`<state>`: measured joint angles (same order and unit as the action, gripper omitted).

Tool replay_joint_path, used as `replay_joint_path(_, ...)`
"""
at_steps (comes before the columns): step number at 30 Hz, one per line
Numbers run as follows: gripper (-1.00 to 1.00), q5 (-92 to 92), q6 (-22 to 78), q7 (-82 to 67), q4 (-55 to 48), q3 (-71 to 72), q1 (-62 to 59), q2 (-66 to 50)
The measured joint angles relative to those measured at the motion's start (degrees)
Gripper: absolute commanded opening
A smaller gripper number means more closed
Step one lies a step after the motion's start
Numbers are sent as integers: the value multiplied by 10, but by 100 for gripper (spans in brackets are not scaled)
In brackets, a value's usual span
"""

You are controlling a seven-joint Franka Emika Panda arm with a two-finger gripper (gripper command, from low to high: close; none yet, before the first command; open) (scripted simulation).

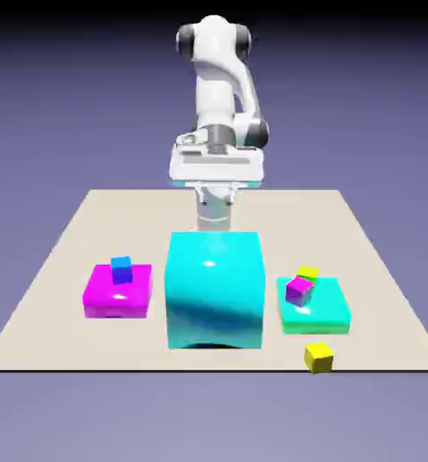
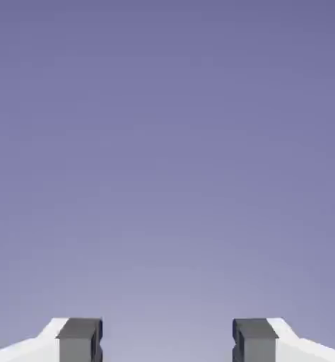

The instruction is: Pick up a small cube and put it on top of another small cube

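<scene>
One small yellow cube [image 1: 319,356] lies on the table near its front edge, at the exterior view's right. A second small yellow cube [image 1: 308,272] sits on a flat green block [image 1: 326,311], just behind a tiny magenta cube [image 1: 299,290]. My gripper [image 1: 216,171] hangs high over the table's far side, behind the big cyan block [image 1: 214,289] and far from both yellow cubes. In the hand view my gripper [image 2: 167,341] is open. Its grey fingertips [image 2: 78,341] stand wide apart with only the plain backdrop between them.
The tall cyan block stands mid-table between the arm and the front edge. A flat magenta block [image 1: 118,293] at the exterior view's left carries a tiny blue cube [image 1: 121,269]. The table's front edge [image 1: 209,368] runs close to the loose yellow cube.
</scene>
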<state>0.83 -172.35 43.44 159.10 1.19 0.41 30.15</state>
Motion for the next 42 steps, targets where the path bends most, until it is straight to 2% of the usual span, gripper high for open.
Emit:
replay_joint_path(33, 0, 225, 451, 267, -520, 324, -76, -683)
replay_joint_path(37, 0, 262, 390, 289, -519, 287, -52, -745)
replay_joint_path(38, -100, 266, 385, 290, -519, 284, -50, -751)
replay_joint_path(40, -100, 265, 385, 290, -519, 284, -50, -751)
replay_joint_path(42, -100, 239, 425, 275, -519, 309, -66, -709)
